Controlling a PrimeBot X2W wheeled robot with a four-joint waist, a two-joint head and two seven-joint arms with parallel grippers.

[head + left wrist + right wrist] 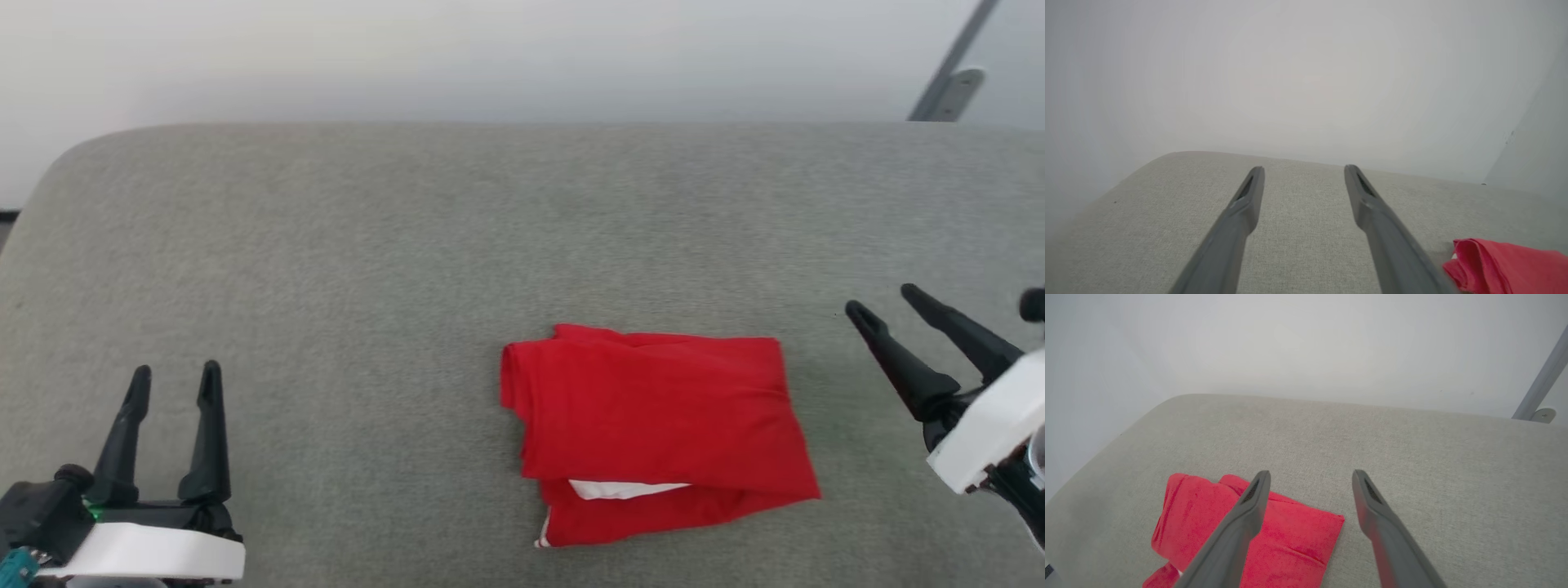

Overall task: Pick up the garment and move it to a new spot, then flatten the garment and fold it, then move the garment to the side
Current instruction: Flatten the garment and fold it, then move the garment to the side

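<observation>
Nearest the camera, at 8 o'clock in the head view, the left end effector (176, 369) with its two long dark fingers on a white wrist housing hangs over the grey woven-fabric bench (326, 245); its fingers point toward 12 o'clock and stand spread apart, gripping nothing. Its own wrist view shows the same: the left end effector (1303, 168) has bare grey cloth between its fingers. A little farther in, at about 5 o'clock from the middle of the head view, lies the red jersey garment (653, 416). It is folded into a rough rectangle flat on the bench, with a sliver of white sleeve (624, 490) peeking out between the layers along its near edge and a bit of striped trim at its near left corner. It touches neither end effector, and the left one is well apart at its 8 o'clock. The right end effector (881, 300) sits near the garment at its 2 o'clock, fingers slanting toward 10 o'clock, likewise splayed wide and empty. Seen from the right wrist, the garment (1290, 539) lies at 7 o'clock, partly behind one finger. Beyond the bench's rounded far edge stands a plain white wall (490, 57), and at 1 o'clock a slanted grey metal pole (951, 65).
</observation>
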